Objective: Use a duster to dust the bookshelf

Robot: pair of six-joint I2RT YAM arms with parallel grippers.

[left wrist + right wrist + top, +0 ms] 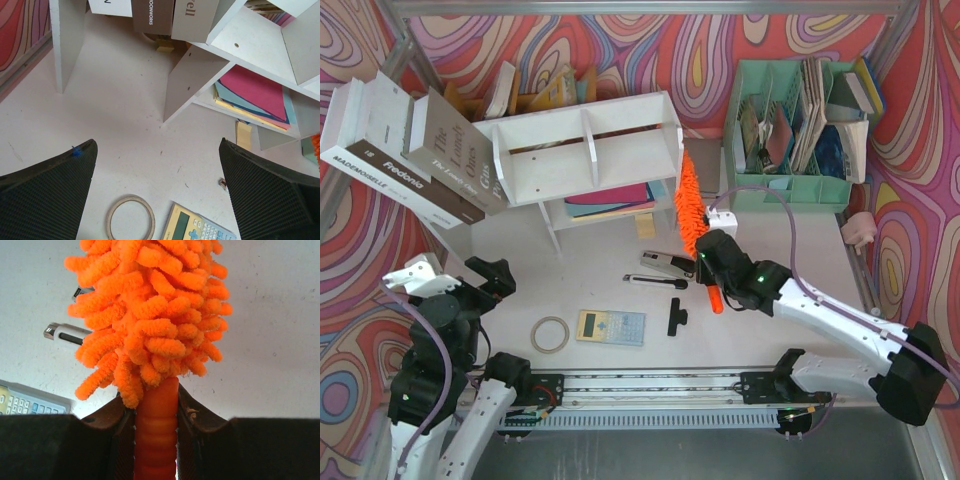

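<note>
The white bookshelf (590,145) stands at the back centre, with coloured folders on its lower tier; it also shows in the left wrist view (250,45). The orange fluffy duster (688,205) runs along the shelf's right end, its handle tip pointing toward me. My right gripper (708,262) is shut on the duster's orange ribbed handle (156,430), with the fluffy head (150,310) just beyond the fingers. My left gripper (490,275) is open and empty, high over the table left of the shelf; its fingers (45,195) stand wide apart.
A mint-green file organizer (800,120) stands at the back right. Large books (410,150) lean at the back left. A tape ring (550,334), a calculator (611,327), a stapler (665,265), a pen-like tool (655,281) and a black clip (676,318) lie in front of the shelf.
</note>
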